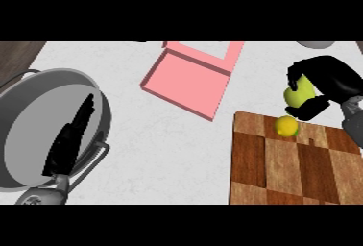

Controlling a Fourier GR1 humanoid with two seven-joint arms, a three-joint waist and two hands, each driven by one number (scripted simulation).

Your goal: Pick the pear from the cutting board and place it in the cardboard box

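Two robot hands show, both mine. R black robot hand [327,85] is up near the worktop's far right corner, fingers & thumb curled round the yellow-green pear [298,92]; the pear is off the board, held just beyond its far edge, w/ part of it hidden by my fingers. L black robot hand [71,139] is at the worktop's left edge, fingers straight & together, holding nothing, seen over the big round grey metal pan [85,84]. That pan fills most of the left side; can't tell if the L hand touches it.

Brown patchwork wooden cutting board [284,168] sits at the near right corner of the pale speckled worktop [170,153]. One small round yellow fruit, prob. a lemon [286,126], lies on the board near its far edge, just below the held pear, apart from my fingers as far as I can see.

Pink open box w/ flaps up [186,84] lies toward the far edge, about mid-worktop, btw the pan & the R hand, just apart from the board's far left corner. Its inside shows only its own pink floor. Pear is to the right of the box, not over it.
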